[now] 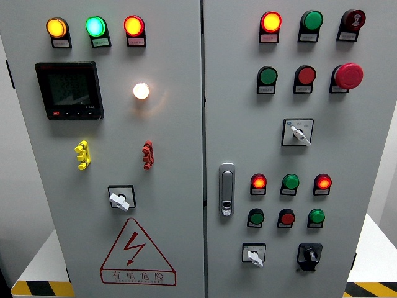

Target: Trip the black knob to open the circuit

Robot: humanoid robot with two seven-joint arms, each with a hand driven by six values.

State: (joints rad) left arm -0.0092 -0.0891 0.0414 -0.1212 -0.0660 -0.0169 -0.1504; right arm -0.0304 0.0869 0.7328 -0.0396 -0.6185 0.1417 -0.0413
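Note:
A black rotary knob [309, 255] sits at the lower right of the grey cabinet's right door [366, 155], its handle pointing roughly upward. To its left is a white selector knob [254, 255] on a black square plate. Neither of my hands nor any arm shows in the head view.
The right door carries lit red lamps [271, 22], green and red push buttons, a red mushroom stop button [348, 76], another white selector [298, 132] and a metal door latch [227, 189]. The left door holds a meter display [69, 90], lamps, a white selector [120, 199] and a warning triangle [136, 253].

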